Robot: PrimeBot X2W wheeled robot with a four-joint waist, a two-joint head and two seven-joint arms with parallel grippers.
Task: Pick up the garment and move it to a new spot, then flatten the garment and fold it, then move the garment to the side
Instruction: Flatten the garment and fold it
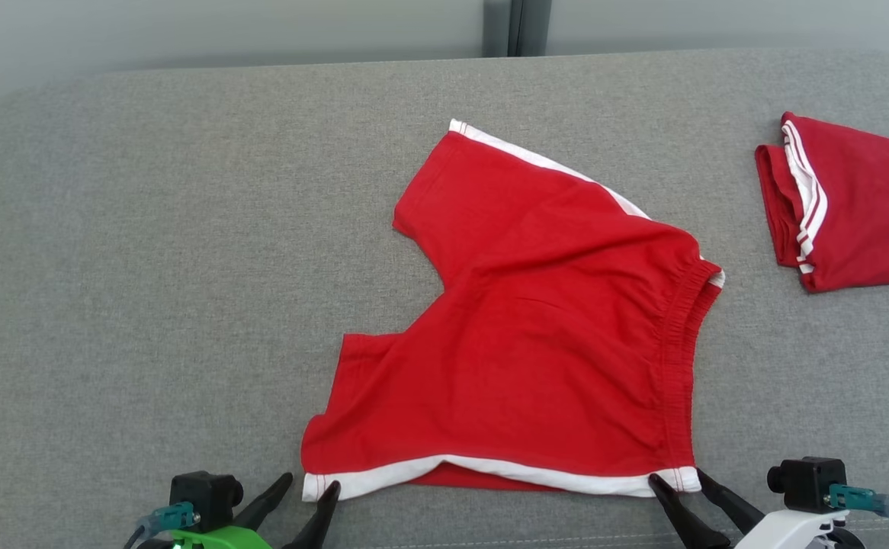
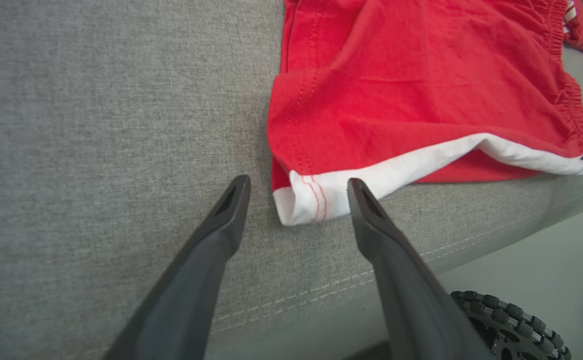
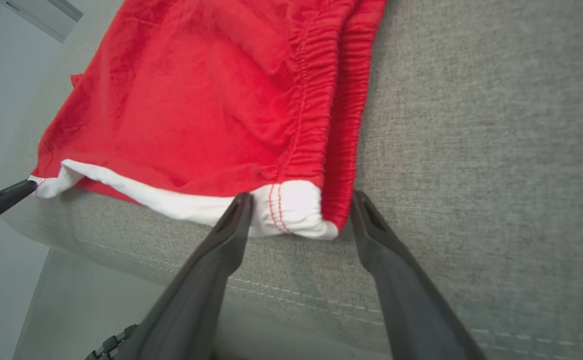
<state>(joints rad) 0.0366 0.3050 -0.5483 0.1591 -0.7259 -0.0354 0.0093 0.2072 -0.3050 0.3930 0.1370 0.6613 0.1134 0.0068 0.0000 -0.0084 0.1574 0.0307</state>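
Both grippers have their fingers apart. The left gripper (image 1: 311, 482) and right gripper (image 1: 676, 476) each straddle a near white-trimmed corner of the red shorts (image 1: 551, 335), which lie flat on the grey cushion (image 1: 147, 267). Flattening looks done; the fold and the move aside are not yet done.

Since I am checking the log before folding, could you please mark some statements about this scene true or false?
1. The red shorts lie spread on the grey cushion. True.
2. The left claw is shut on cloth. False: it is open.
3. The right claw is open at the waistband end. True.
4. The second red garment lies left of the shorts. False: it lies to their right.
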